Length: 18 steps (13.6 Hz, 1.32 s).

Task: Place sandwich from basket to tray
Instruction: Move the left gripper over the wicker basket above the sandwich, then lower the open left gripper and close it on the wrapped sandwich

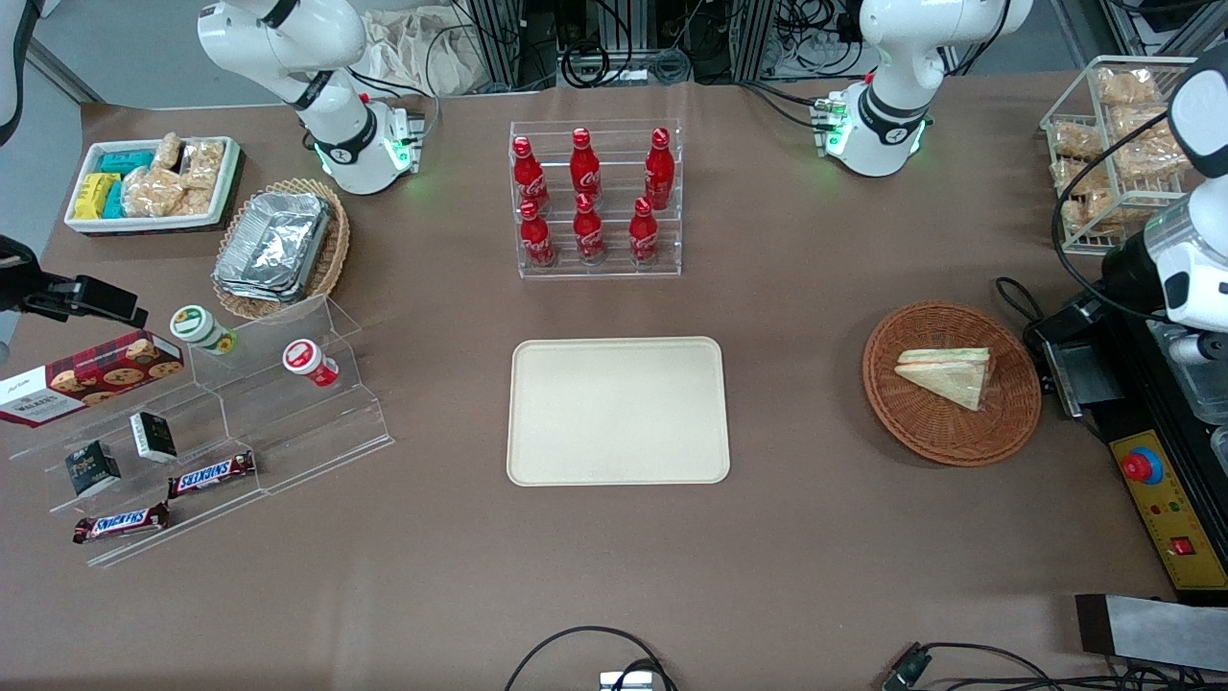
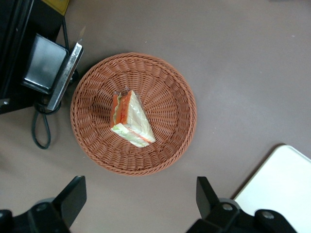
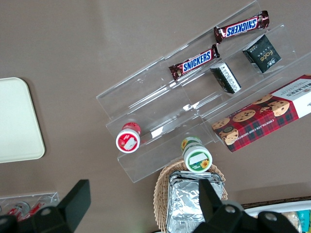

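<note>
Reach step: the gripper (image 2: 138, 201) hangs spread wide above the basket (image 2: 170, 77); next, drop onto the sandwich (image 2: 130, 120), bound for the tray (image 1: 618, 411).

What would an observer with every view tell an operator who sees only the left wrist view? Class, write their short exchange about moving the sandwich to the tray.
Operator: My gripper hangs open above the basket, and the sandwich lies in it. I see only a corner of the tray. Is the rest bare?
Observer: Yes, the front view shows the whole tray with nothing on it.
Operator: Which way is it from the basket?
Observer: Toward the parked arm's end of the table. A rack of red bottles stands farther from the front camera than the tray, apart from it.
</note>
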Motion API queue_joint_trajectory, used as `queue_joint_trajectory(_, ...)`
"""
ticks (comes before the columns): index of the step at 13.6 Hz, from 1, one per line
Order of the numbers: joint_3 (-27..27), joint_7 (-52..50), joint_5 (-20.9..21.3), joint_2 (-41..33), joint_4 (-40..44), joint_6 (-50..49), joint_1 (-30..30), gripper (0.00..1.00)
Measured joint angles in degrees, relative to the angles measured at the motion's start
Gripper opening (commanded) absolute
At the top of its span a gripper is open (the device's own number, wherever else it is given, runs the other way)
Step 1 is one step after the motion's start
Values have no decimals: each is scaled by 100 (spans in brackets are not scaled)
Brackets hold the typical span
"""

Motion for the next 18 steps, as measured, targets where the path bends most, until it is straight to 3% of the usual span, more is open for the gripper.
queue_joint_trajectory(7,332,-570,-42,-161,-1518,1650,3,100)
queue_joint_trajectory(18,345,-928,-417,216,-2853,3772,0,100)
